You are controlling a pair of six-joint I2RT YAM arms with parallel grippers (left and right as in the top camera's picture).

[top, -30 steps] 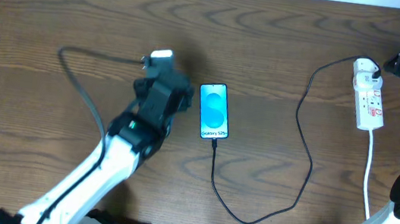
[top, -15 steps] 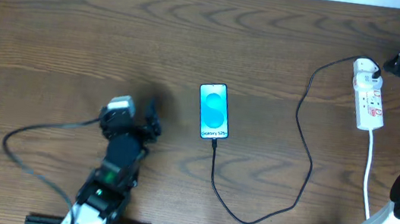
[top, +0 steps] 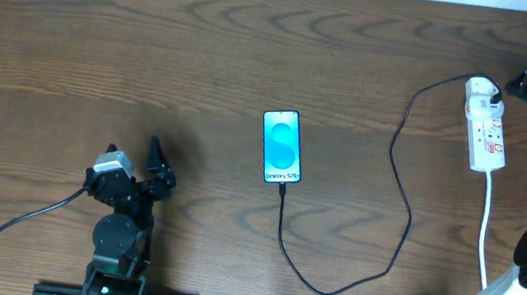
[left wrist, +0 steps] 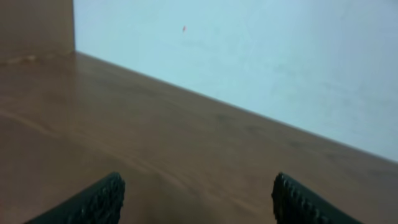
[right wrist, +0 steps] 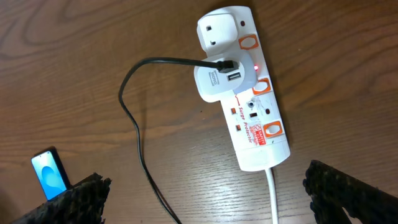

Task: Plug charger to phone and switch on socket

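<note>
One tabletop (top: 256, 46) carries one phone (top: 282, 147), between the left pincer (left wrist: 198, 199) and the right pincer (right wrist: 214, 193), one power strip (top: 485, 124) near the right pincer, and one charger cable (top: 400, 225). There are two pincers.

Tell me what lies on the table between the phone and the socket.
Overhead view: only the charger, its black cable, crosses that stretch, running from the socket round to the phone; the rest is bare table.

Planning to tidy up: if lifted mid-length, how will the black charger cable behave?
Probably floppy: the charger cable lies in loose curves. Likely light, being so thin. Lifting may tug the phone, where its tip appears plugged in.
</note>
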